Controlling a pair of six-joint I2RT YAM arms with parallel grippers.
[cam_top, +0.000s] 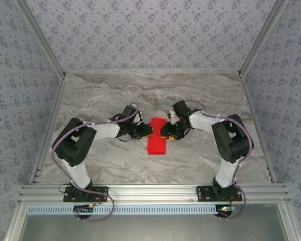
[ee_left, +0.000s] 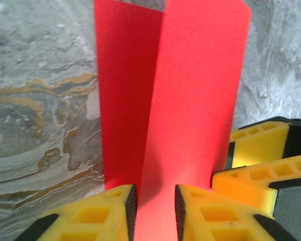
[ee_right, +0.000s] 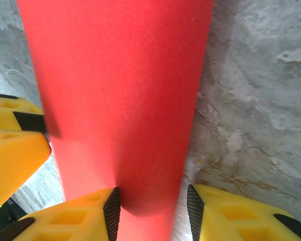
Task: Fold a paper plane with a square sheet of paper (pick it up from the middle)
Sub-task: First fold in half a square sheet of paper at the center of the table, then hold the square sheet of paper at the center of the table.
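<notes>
One folded red paper sheet (cam_top: 156, 143) sits between two pincers, the left pincer (cam_top: 147, 132) and right pincer (cam_top: 163, 133), each partly apart around its edge, grip unclear.

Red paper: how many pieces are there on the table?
1. The red paper is mid-table, between the left gripper and the right gripper. Another piece could hide beneath it.

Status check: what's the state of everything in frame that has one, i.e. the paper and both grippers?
red paper: lying on the table, creased lengthwise into two panels, no pointed nose yet.
left gripper: jaws part open, paper filling the gap between them; grip unclear.
right gripper: open, jaws astride the paper, one pad clear of its edge.
</notes>
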